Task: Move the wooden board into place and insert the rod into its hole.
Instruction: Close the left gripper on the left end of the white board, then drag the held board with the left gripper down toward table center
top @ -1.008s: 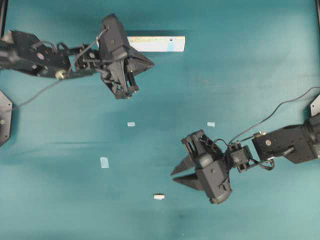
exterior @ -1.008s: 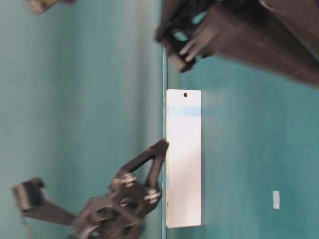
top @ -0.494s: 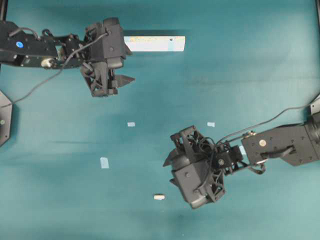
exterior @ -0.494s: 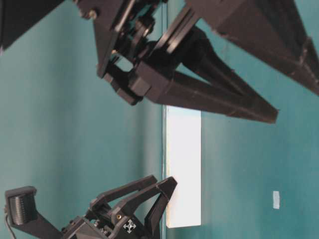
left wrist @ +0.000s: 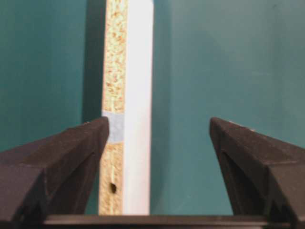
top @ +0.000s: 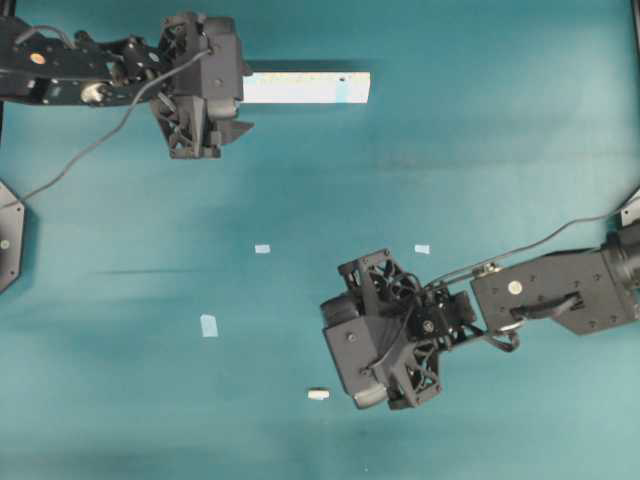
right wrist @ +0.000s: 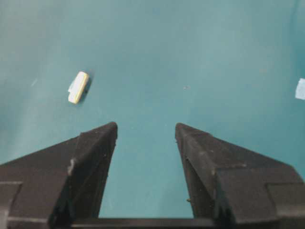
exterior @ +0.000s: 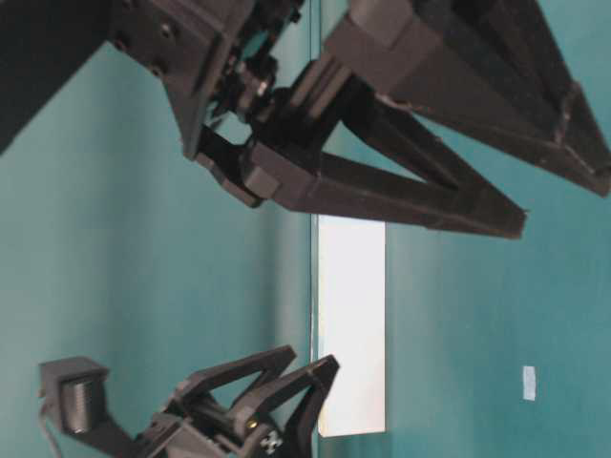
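The wooden board (top: 306,87) lies flat along the far edge of the teal table (top: 480,160), and I'll take it as my landmark. The left gripper (left wrist: 157,138) sits right at the board's near end with its jaws spread as wide as they go, nothing between them yet; in the wrist view the board's speckled edge runs away between the 2 fingers, closer to the left one, with a small dark hole (left wrist: 113,187) and a pale tape band (left wrist: 114,128) showing on that edge. To do this well, I'd say the gripper should centre itself so the board sits midway between the fingers, then close squarely across the narrow width, or the strip could twist as it's dragged. Well away from the board, toward the near side of the table, the rod (top: 318,394) lies on its side, bare and untouched. The right gripper (right wrist: 145,131) hovers just beside it, jaws parted and empty; the rod (right wrist: 78,87) sits off to the left of the opening, so a sideways shift looks needed before any pinch. 3 small pale tape squares, one of them here (top: 209,324), dot the cloth between board and rod. No containers anywhere that I can see, so nothing to report inside any.
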`<state>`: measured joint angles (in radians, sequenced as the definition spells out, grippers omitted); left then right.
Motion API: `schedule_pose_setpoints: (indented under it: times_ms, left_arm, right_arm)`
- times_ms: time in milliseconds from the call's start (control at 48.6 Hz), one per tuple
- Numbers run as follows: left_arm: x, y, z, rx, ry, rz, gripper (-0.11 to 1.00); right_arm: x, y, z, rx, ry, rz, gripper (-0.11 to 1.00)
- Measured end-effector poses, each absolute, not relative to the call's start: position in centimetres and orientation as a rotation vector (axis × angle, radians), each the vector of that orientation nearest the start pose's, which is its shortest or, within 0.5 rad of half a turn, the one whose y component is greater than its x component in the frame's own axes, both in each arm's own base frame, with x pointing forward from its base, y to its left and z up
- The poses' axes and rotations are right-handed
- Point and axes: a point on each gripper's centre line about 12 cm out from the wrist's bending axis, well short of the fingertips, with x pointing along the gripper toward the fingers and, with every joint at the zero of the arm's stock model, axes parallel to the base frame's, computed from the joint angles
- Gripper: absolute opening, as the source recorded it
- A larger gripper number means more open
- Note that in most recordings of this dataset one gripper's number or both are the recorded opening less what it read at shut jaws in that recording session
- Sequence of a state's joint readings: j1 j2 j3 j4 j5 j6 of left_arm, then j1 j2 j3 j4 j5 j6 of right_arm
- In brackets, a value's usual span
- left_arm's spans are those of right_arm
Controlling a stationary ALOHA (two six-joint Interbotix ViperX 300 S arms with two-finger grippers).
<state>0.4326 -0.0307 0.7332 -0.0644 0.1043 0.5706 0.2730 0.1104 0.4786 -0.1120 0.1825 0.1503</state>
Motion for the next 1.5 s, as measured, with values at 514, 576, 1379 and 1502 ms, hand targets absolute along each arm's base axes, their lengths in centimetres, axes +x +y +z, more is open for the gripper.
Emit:
schedule_pose_setpoints:
  times_ms: [514, 576, 1379, 1502]
  left_arm:
    - [34.6, 17.6, 11.8, 0.287, 0.882, 0.23, 0.85]
    - [34.6, 17.7, 11.3, 0.287, 0.888, 0.228, 0.85]
    - [34.7, 18.5, 9.1, 0.281, 0.891, 0.248, 0.84]
    - [34.7, 18.5, 9.1, 0.281, 0.891, 0.248, 0.83]
  right_arm:
    - [42.1, 11.4, 16.4, -0.081, 0.795, 0.219, 0.62]
    - [42.0, 11.4, 16.4, -0.083, 0.798, 0.218, 0.62]
    - [42.3, 11.4, 16.7, -0.08, 0.791, 0.216, 0.62]
    - [42.3, 11.4, 16.7, -0.08, 0.791, 0.216, 0.62]
